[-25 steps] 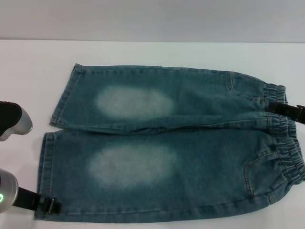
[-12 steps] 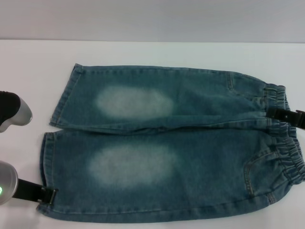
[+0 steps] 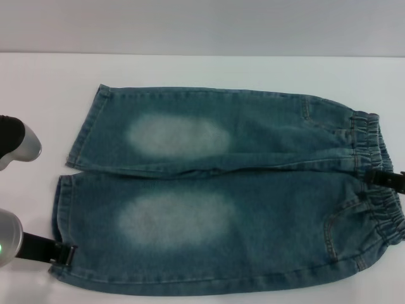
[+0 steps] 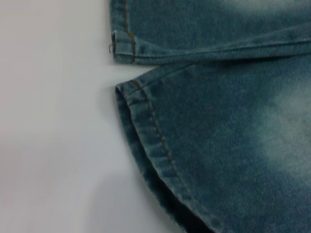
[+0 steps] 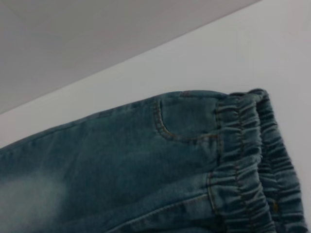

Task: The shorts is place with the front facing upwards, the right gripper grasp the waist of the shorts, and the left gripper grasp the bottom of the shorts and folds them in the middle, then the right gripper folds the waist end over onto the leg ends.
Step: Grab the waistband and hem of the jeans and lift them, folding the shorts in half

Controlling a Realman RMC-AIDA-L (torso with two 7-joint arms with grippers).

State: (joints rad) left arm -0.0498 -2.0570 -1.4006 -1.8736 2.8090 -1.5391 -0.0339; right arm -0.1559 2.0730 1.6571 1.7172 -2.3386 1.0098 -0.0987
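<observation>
Blue denim shorts (image 3: 221,190) with faded patches lie flat and front up on the white table (image 3: 209,69). The leg ends point left and the elastic waist (image 3: 380,209) points right. My left gripper (image 3: 65,253) sits at the hem of the near leg, at its front corner. The left wrist view shows both leg hems (image 4: 146,126) close up on the table. My right gripper (image 3: 387,178) rests at the middle of the waistband, on the right edge of the head view. The gathered waistband (image 5: 248,160) and a pocket seam (image 5: 184,121) fill the right wrist view.
Grey casing of my left arm (image 3: 16,149) hangs over the table left of the far leg. Bare white tabletop surrounds the shorts, with a pale wall (image 3: 202,25) behind the far edge.
My right gripper has slid along the waistband toward the near side. My left gripper has shifted slightly away from the front edge along the near leg's hem. The near leg's front hem corner is drawn in; the rest of the shorts lies as before.
</observation>
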